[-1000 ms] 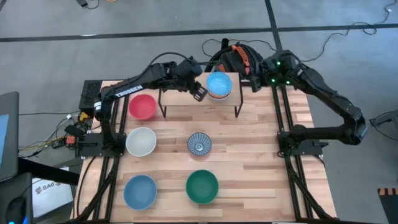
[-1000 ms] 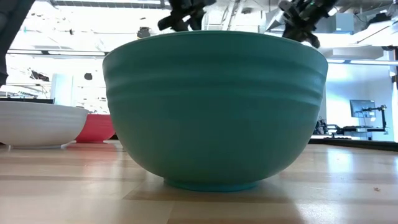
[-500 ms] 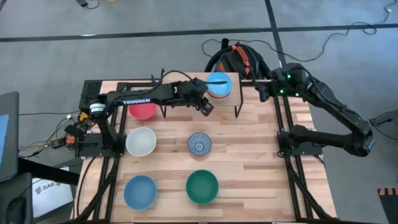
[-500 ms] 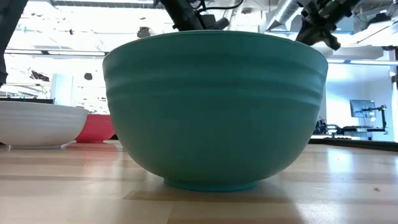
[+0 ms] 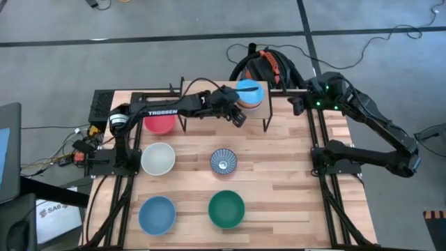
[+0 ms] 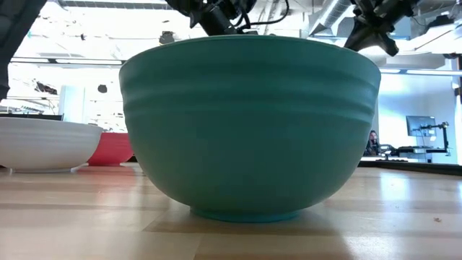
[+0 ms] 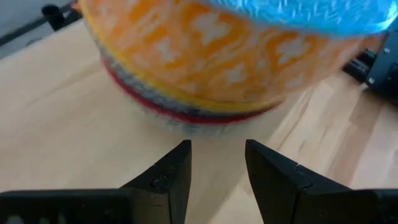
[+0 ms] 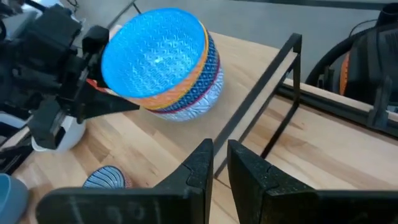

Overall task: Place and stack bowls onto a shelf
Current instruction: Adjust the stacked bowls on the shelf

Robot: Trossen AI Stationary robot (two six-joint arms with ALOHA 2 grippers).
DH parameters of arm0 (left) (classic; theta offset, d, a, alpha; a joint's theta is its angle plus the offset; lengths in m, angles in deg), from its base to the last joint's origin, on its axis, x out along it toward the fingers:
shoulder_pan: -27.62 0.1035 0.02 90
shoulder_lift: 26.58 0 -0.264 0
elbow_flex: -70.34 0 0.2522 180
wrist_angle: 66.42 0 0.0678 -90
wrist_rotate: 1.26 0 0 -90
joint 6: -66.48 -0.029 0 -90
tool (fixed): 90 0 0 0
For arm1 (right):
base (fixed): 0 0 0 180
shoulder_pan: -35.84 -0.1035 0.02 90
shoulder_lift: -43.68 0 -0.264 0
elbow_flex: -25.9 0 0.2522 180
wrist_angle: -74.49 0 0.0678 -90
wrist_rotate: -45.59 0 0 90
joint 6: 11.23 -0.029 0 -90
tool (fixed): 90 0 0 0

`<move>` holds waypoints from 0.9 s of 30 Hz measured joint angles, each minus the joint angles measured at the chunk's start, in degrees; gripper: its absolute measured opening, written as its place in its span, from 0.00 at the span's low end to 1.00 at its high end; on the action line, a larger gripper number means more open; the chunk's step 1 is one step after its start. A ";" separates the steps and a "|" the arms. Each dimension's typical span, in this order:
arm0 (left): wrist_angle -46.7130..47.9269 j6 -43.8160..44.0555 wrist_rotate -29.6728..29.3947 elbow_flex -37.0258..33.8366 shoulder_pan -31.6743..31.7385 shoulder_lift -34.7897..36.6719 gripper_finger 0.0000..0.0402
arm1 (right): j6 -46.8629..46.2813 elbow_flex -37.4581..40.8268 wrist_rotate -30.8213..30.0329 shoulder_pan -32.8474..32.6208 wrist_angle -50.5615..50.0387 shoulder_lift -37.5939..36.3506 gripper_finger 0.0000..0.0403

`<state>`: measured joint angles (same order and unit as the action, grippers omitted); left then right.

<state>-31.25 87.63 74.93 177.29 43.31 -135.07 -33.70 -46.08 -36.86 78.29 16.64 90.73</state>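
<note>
A stack of three bowls (image 5: 249, 93) stands on the shelf (image 5: 209, 123) near its right end: light blue on top, dark blue patterned under it, pale patterned lowest (image 8: 163, 59). My left gripper (image 5: 237, 116) is open and just left of the stack, level with its base; in the left wrist view its gap (image 7: 217, 167) faces the lowest bowl (image 7: 186, 118) without touching. My right gripper (image 5: 293, 104) is slightly open and hangs right of the shelf. On the table rest the red (image 5: 159, 125), white (image 5: 157, 159), striped (image 5: 224, 162), green (image 5: 226, 209) and light blue (image 5: 156, 214) bowls.
The shelf's black legs (image 5: 266, 117) stand between my right gripper and the stack. The green bowl (image 6: 249, 123) fills the low view, with the white (image 6: 43, 144) and red (image 6: 112, 148) bowls behind it. Bare tabletop (image 5: 286, 174) lies right of the striped and green bowls.
My left gripper has swung from the shelf's middle toward the table's right edge and down, ending close to the base of the stack. My right gripper has drawn back from the stack toward the table's right edge.
</note>
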 joint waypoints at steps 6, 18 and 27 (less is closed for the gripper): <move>3.71 1.02 0.84 0.02 -0.62 0.78 0.34 | 0.33 0.02 0.13 -4.59 6.26 2.02 0.18; 1.11 -3.10 -9.24 0.15 -4.17 11.67 0.33 | 5.91 8.22 -4.70 -13.61 27.99 5.59 0.18; -5.21 -6.65 -9.26 0.09 -1.02 8.87 0.33 | 10.74 12.70 -4.74 -13.76 38.09 9.86 0.18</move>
<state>-36.46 80.99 65.67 177.38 42.28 -126.19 -22.97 -33.38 -41.60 64.53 54.73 100.58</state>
